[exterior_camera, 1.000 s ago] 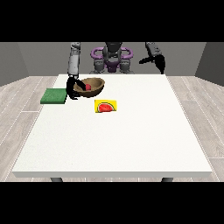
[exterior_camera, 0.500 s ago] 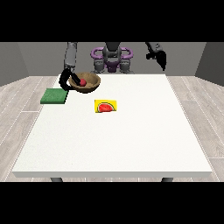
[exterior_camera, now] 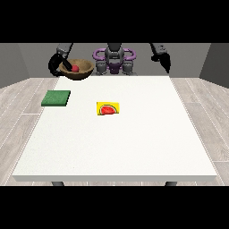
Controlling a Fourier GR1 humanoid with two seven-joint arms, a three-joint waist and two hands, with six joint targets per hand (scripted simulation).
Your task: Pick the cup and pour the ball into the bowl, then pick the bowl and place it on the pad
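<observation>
I see the big white matte table [exterior_camera: 134, 143], flat and rectangular. The flat green square pad [exterior_camera: 56, 98] lies near its left edge. The round brown wooden-looking bowl [exterior_camera: 77, 70] is lifted above the far left corner, the hand at the view's left [exterior_camera: 57, 64] curled on its rim. A small red ball [exterior_camera: 75, 68] sits inside. The yellow card [exterior_camera: 108, 108] lies mid-table. For the hand at the view's right [exterior_camera: 163, 59], raised, I can't tell how the fingers lie.

Even, bright light falls on the white table [exterior_camera: 112, 147], seemingly from overhead; shadows are faint, with no glare.
</observation>
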